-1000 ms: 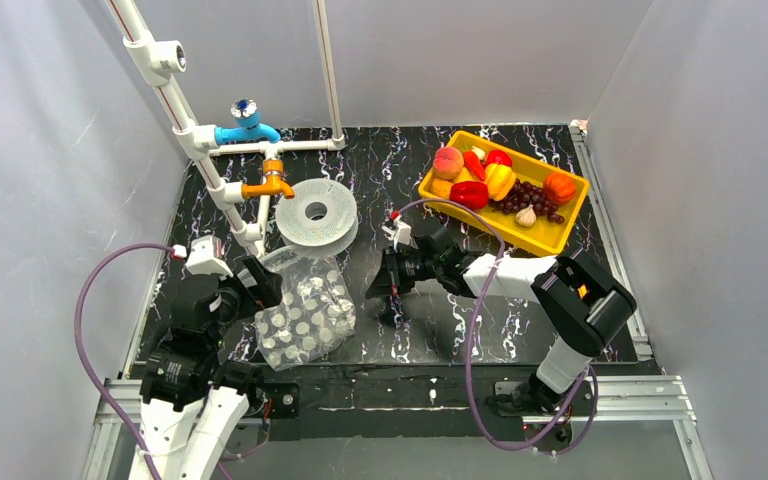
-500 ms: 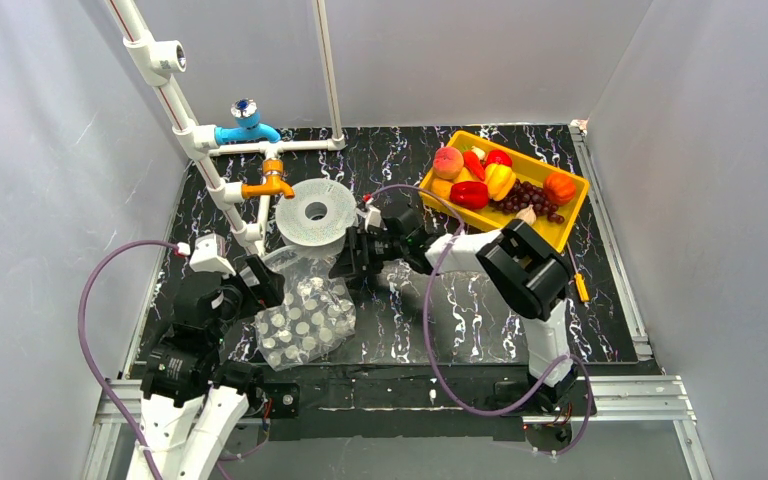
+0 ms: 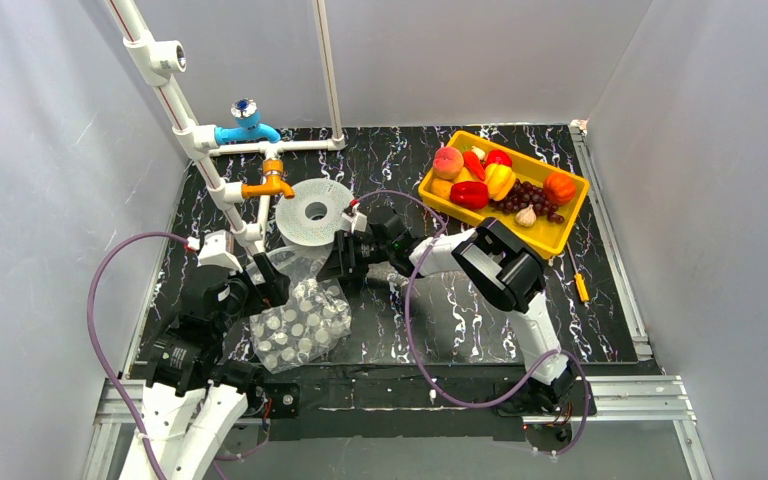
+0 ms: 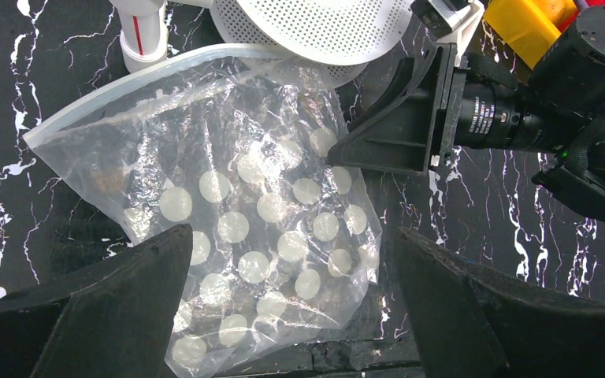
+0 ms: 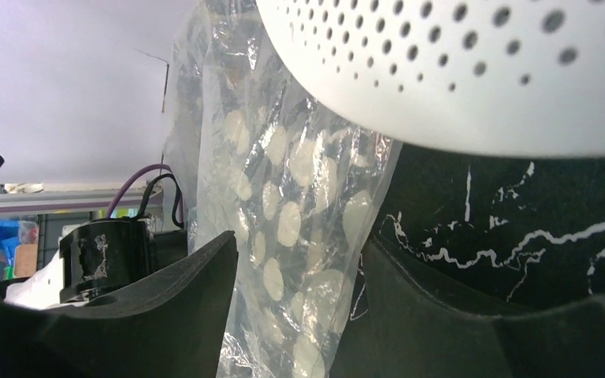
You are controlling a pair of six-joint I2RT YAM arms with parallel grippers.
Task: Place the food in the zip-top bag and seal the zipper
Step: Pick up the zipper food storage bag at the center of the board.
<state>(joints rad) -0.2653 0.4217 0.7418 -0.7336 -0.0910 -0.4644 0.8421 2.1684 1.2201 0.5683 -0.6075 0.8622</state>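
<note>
The clear, white-dotted zip-top bag [image 4: 260, 220] lies on the black marbled counter [image 3: 460, 320], lower left in the top view. Its pale zipper strip [image 4: 126, 85] is beside the whitish perforated spool [image 3: 315, 212]. The left jaws gape wide above it. The right jaws stand apart, straddling its edge. The glossy toy food [image 3: 500, 185] fills the yellow tray [image 3: 493, 227], upper right.

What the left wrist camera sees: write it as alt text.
A clear zip-top bag with white dots lies on a black marbled table between the open fingers of the left hand. The right hand reaches in from the right to the bag's edge; a white perforated spool sits at its mouth.
</note>
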